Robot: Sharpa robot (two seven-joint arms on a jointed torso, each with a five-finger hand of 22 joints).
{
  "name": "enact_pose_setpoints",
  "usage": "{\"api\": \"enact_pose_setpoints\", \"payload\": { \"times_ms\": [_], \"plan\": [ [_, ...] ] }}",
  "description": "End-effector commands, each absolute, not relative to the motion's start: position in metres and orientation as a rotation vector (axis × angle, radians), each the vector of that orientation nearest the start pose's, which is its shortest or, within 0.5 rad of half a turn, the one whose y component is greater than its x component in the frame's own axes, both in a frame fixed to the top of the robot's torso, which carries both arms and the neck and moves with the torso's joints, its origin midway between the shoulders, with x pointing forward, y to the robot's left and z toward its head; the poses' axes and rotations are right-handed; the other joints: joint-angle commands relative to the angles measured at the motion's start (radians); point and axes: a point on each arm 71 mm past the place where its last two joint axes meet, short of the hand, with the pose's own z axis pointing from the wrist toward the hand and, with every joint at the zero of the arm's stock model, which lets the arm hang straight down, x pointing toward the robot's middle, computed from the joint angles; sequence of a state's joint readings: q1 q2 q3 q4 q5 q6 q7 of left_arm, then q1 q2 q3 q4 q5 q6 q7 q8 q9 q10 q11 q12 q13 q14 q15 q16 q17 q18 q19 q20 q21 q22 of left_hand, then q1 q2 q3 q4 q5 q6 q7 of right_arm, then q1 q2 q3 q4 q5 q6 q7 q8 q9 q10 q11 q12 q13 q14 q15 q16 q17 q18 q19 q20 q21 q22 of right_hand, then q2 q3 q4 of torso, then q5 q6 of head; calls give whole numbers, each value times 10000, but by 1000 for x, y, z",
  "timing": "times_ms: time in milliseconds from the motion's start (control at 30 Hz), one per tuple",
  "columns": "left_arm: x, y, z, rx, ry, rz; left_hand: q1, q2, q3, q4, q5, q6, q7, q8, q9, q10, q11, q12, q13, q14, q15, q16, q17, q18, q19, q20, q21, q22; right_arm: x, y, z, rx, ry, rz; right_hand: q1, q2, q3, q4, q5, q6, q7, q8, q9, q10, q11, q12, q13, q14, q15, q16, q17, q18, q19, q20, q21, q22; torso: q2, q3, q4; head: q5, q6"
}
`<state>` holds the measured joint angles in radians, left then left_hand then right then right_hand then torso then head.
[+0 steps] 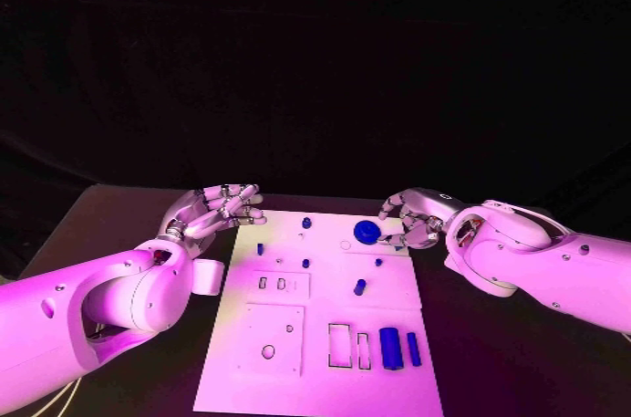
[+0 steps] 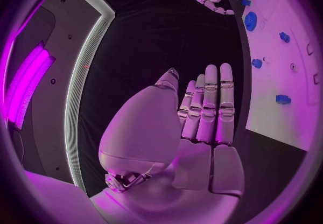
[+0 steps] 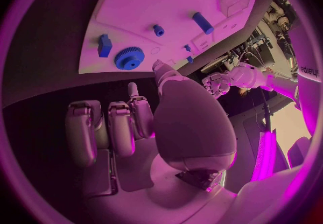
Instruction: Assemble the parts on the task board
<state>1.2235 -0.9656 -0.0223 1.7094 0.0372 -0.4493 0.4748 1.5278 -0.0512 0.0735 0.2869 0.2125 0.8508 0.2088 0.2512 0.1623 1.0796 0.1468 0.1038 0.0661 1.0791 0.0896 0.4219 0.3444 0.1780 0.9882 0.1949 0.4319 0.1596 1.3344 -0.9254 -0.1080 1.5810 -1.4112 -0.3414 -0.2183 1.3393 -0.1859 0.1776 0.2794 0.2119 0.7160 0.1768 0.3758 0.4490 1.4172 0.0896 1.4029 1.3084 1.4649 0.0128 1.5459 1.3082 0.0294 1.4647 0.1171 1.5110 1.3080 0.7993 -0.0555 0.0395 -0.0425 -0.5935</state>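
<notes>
The right hand point(image 1: 410, 218), fingers loosely curled and holding nothing, hovered at the far right edge of the white board point(image 1: 322, 362) just beside the blue gear point(image 1: 367, 232), while the left hand point(image 1: 221, 207), fingers extended and empty, hung off the board's far left corner.

left hand point(image 1: 221, 209) empty, fingers straight; right hand point(image 1: 411, 218) empty

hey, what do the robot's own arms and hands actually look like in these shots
Both arms are smooth, rounded white shells with small dark screw holes. The left hand and right hand are silver metal with segmented fingers and pale pads. Thin pale cables trail under the left arm; the right arm has bulbous joint housings.
</notes>
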Motion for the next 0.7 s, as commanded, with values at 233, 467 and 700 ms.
{"api": "enact_pose_setpoints", "payload": {
  "times_ms": [233, 467, 700],
  "plan": [
    [461, 221, -141, -11020, 12703, -15705, 22, -2, 75, 12, -35, 4, 53, -55, -9, 10, 68, -66, 10, 1, 47, -13, 19, 43, 11, 10, 64, 3, 505, -230, -152, -333, 16613, 4602, 241, 130, -185, 79, 239, -199, 36, 133, 30, 232, 65, 317, 1019, 988, 110, 153, 2295, -133, 611, 129, 187, 2038, 4, -37, 48, -5, -28],
    [461, 221, -142, -11016, 12711, -15723, 27, 0, 80, 11, -33, 6, 51, -55, -10, 13, 67, -67, 10, 0, 46, -14, 21, 43, 10, 10, 65, 3, 513, -224, -156, -256, 16544, 4520, 320, 222, -156, 65, 327, -175, 35, 199, 47, 315, 67, 426, 1138, 1006, 118, 178, 2377, -159, 684, 141, 255, 2137, 1, -40, 34, -5, -60],
    [462, 220, -142, -11016, 12721, -15731, 35, 2, 88, 9, -30, 10, 48, -56, -10, 18, 64, -70, 11, -2, 45, -16, 26, 44, 9, 10, 65, 2, 516, -213, -161, -407, 16638, 4565, 377, 286, -118, 56, 373, -142, 32, 253, 57, 477, 67, 607, 1343, 1020, 121, 198, 2443, -175, 728, 148, 296, 2197, -1, -40, 42, 16, -88]
  ]
}}
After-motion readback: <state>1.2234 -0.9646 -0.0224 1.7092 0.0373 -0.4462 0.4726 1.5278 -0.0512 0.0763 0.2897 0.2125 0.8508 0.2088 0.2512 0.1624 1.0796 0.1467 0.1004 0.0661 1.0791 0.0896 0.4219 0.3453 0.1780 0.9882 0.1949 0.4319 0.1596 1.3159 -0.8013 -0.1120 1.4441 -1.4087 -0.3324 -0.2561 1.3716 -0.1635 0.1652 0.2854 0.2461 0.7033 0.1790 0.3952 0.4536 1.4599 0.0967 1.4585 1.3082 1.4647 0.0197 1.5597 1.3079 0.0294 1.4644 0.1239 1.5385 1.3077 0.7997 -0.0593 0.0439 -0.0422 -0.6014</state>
